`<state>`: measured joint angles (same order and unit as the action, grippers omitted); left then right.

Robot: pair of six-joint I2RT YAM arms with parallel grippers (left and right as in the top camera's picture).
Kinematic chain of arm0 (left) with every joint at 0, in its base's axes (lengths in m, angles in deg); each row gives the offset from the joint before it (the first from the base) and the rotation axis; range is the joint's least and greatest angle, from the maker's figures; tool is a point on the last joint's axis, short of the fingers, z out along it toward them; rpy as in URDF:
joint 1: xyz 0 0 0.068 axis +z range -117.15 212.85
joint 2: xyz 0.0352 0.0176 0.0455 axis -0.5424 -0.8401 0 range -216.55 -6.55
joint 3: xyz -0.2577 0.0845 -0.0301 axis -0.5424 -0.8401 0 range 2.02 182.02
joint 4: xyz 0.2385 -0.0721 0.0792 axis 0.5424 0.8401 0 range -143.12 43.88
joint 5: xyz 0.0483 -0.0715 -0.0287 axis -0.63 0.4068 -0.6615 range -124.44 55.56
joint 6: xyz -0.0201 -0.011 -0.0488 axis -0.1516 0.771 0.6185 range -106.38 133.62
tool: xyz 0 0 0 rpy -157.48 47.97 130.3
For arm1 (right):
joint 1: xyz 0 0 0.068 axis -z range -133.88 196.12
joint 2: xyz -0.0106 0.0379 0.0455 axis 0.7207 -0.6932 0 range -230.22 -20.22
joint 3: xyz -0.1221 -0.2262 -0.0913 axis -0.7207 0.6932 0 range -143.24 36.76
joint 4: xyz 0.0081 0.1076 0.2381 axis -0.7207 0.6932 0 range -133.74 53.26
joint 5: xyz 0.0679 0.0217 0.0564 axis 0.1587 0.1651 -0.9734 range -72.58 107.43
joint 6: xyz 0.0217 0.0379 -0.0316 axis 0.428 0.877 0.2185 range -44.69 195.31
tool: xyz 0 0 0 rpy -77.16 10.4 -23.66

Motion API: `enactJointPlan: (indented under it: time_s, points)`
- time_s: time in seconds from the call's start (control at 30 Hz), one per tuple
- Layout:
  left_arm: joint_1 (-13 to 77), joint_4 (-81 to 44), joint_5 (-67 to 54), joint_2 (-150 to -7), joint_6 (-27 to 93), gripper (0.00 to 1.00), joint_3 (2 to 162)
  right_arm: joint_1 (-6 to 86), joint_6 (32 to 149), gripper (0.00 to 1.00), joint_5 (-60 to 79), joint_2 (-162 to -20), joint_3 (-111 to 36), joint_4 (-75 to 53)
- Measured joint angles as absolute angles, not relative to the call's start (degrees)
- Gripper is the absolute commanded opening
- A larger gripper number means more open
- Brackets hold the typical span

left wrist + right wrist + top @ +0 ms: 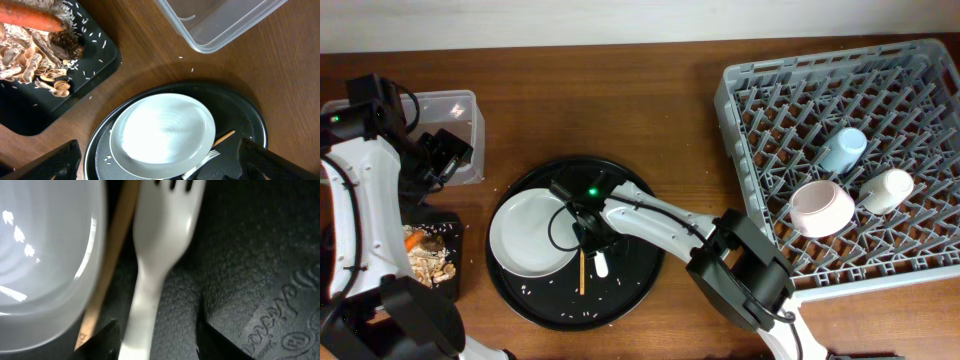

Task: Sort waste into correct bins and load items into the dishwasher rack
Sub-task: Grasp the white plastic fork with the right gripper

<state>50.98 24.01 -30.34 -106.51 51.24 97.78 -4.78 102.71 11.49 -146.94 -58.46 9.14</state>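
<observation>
— Dishwasher rack (732, 100) holds what?
— Bowl (822, 207), light blue cup (842, 150), white cup (886, 190). Round black tray (630, 290): plate (530, 235), chopstick (582, 272), fork (150, 280).
— And smaller?
— Black bin (30, 120): carrot (30, 19), scraps (30, 65). Right gripper (160, 342) straddles the fork handle, jaws apart; left gripper (160, 167) gapes wide.

The brown wooden worktop (650, 110) carries a clear tub (460, 105) at far left, a black bin (452, 280) nearer on the left, a round black tray (630, 285) at centre and a grey rack (735, 120) on the right.

Round black tray (640, 282) on wooden table (620, 100)
</observation>
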Motion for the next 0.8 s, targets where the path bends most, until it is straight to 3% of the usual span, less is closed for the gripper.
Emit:
enactJointPlan:
  time_s: [0.23,0.5,0.63,0.8]
  points:
    - [50.98,24.01,-30.32,-106.51,51.24,0.99,97.78,-4.8,103.97,0.41,12.39,-146.09,-56.69,7.17]
    - [50.98,24.01,-30.34,-106.51,51.24,0.99,97.78,-5.0,104.45,0.39,16.17,-146.07,-56.6,6.91]
    - [50.98,24.01,-30.34,-106.51,51.24,0.99,97.78,-5.32,104.59,0.24,19.23,-146.07,-56.52,6.52]
    - [50.98,24.01,-30.34,-106.51,51.24,0.99,97.78,-5.5,105.15,0.21,21.06,-146.07,-56.39,6.54]
